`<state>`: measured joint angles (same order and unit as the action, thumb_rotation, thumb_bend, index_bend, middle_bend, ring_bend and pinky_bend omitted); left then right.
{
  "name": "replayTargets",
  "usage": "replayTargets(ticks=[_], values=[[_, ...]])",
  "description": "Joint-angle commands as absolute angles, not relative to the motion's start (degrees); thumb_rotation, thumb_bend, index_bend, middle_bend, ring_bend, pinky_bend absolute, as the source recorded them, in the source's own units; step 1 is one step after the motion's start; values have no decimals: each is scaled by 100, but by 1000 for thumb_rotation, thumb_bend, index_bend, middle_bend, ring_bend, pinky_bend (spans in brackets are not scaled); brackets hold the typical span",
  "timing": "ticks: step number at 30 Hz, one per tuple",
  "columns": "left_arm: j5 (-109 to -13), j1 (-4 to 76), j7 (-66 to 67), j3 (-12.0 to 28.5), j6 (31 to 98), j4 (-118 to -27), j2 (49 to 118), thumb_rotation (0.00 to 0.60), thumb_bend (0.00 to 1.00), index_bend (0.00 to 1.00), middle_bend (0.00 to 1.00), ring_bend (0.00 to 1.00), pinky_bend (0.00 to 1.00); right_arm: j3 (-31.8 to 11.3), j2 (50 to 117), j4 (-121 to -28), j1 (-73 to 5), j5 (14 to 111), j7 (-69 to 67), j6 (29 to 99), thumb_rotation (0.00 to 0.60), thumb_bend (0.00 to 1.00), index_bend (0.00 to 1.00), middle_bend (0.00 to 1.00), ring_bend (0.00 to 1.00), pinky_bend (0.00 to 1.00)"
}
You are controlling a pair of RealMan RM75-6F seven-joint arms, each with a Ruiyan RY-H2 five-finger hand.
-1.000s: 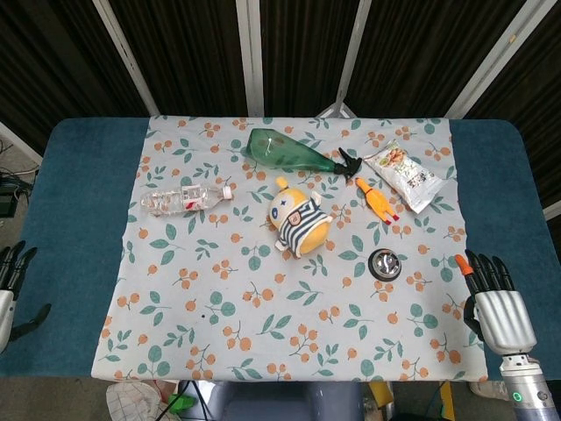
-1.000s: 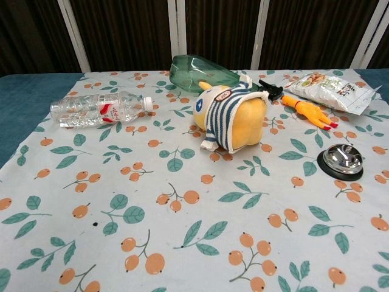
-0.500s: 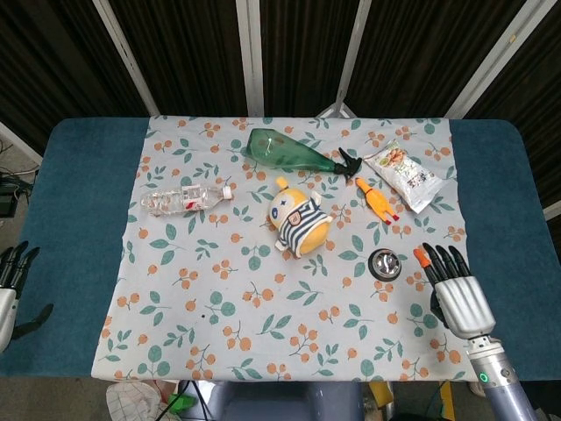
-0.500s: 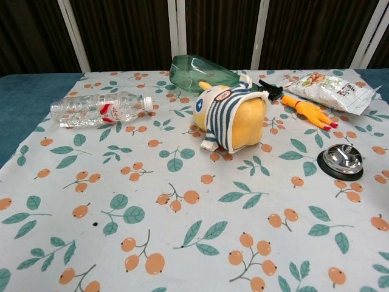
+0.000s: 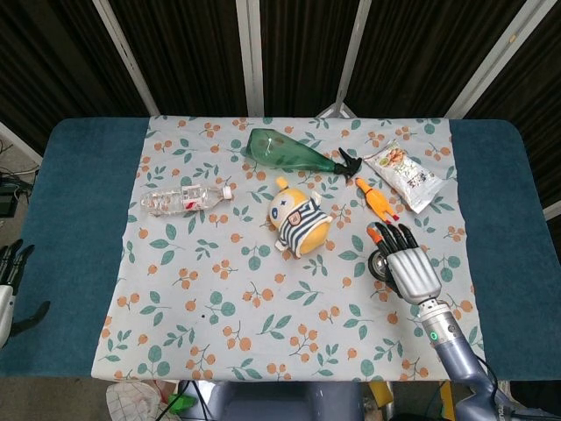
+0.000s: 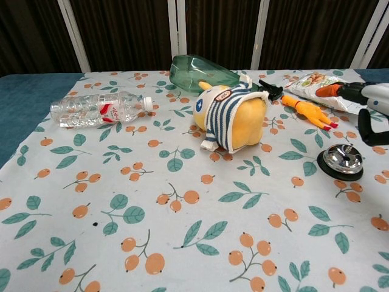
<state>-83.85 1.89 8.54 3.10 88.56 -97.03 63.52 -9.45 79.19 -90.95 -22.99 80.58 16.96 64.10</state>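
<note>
**Operator:** Bell [image 6: 343,160] is where I go now. It sits on the floral cloth [image 5: 219,289], right of the striped plush toy [image 5: 301,217] and below the rubber chicken [image 5: 377,201].

**Colleague:** Where is your right hand?

**Operator:** One second ago it was at the table's right edge. Now the right hand [image 5: 406,264] is above the bell, covering part of it in the head view. Its fingers are stretched out and apart, holding nothing. In the chest view the hand hangs over the bell, not touching.

**Colleague:** So pressing is near?

**Operator:** I think yes, only lowering remains.

**Colleague:** And the left?

**Operator:** The left hand [image 5: 9,285] rests off the left edge, fingers apart, holding nothing.
</note>
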Motion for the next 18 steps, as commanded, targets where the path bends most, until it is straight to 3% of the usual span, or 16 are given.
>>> replayTargets(ticks=[1,18], values=[[-8361,190,870,320,8850,-9710,6354,600,361,47,0,27,165,-908,8110,-8879,-2370,7981,1752,6383,600,1000,84,0,0,0],[-9041,311,677,337,9206,-9062,6683,600,404,47,0,27,165,-670,8548,-7996,-2397,7912,1231,6371,600,1000,83,0,0,0]])
